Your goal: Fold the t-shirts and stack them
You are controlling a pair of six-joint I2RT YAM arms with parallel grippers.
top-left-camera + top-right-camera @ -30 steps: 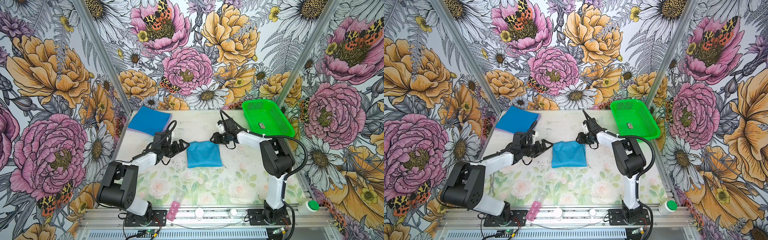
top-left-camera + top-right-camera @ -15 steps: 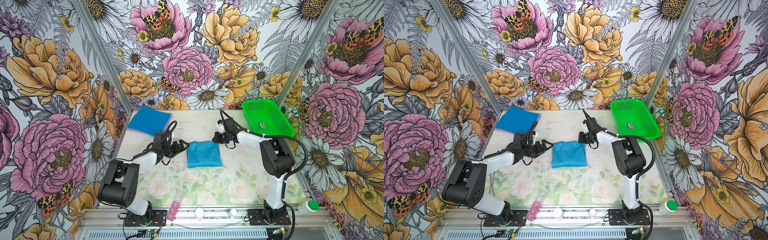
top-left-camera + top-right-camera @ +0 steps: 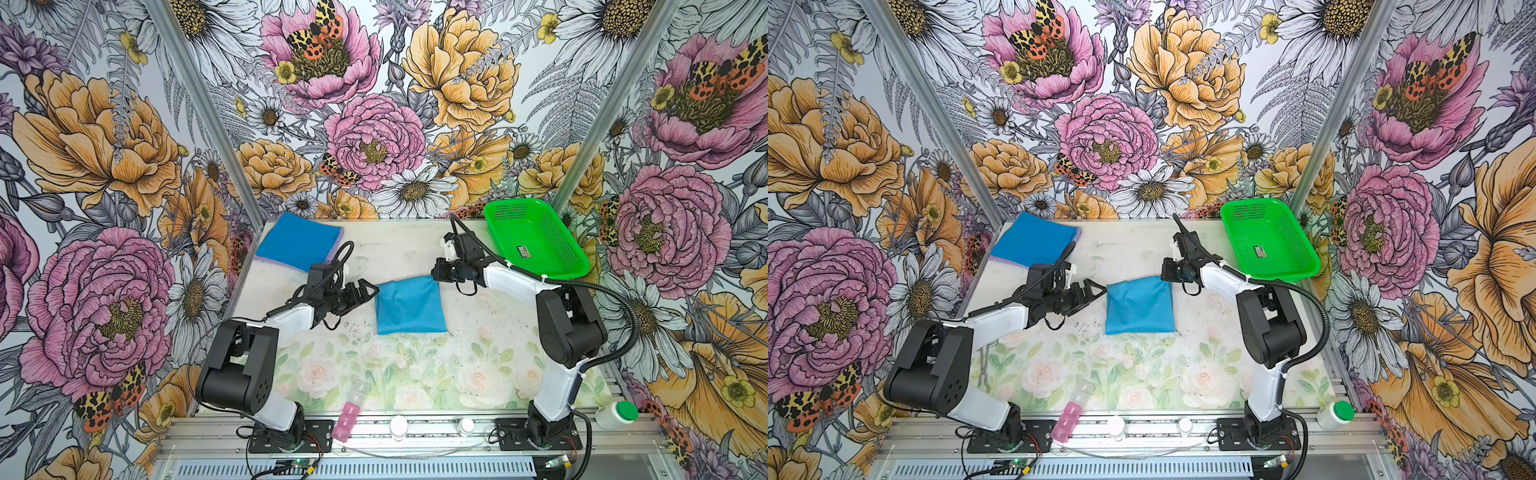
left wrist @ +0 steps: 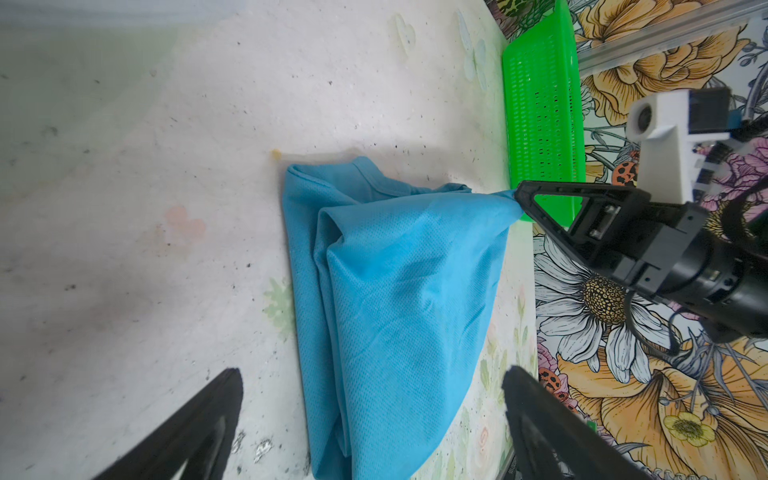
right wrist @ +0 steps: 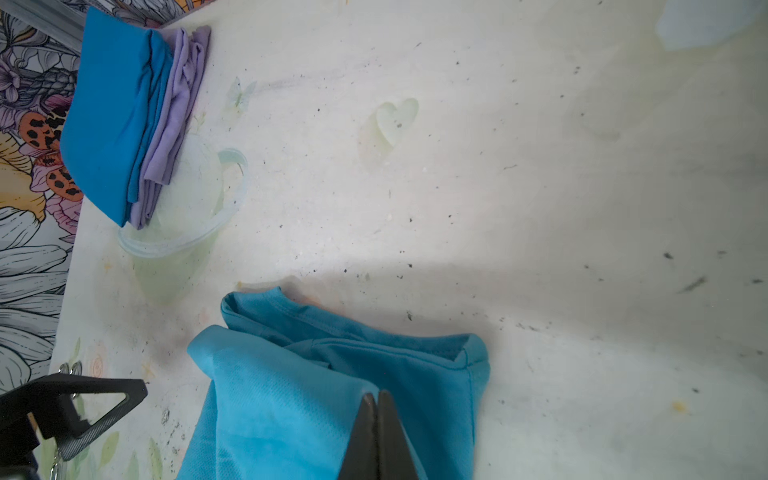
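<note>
On the worktop (image 3: 478, 345), centre: teal t-shirt (image 3: 409, 305), folded roughly square, fine mesh knit, limp, long axis running left to right. Its far right corner is clenched in the right pincer (image 3: 435, 275), cloth drawn to a peak. Just beside its far left corner, the left pincer (image 3: 369, 292) is released, jaws wide, nearest arm for that corner. Far left: folded stack (image 3: 297, 245), blue over lavender, flat squares

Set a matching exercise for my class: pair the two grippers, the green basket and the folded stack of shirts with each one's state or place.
Things
1. left gripper
2. right gripper
3. green basket
4. folded stack

States or places
a. far right corner of the table
b. shut on a corner of the teal t-shirt
c. far left corner
d. wide open

Pairs: 1-d, 2-b, 3-a, 4-c
</note>
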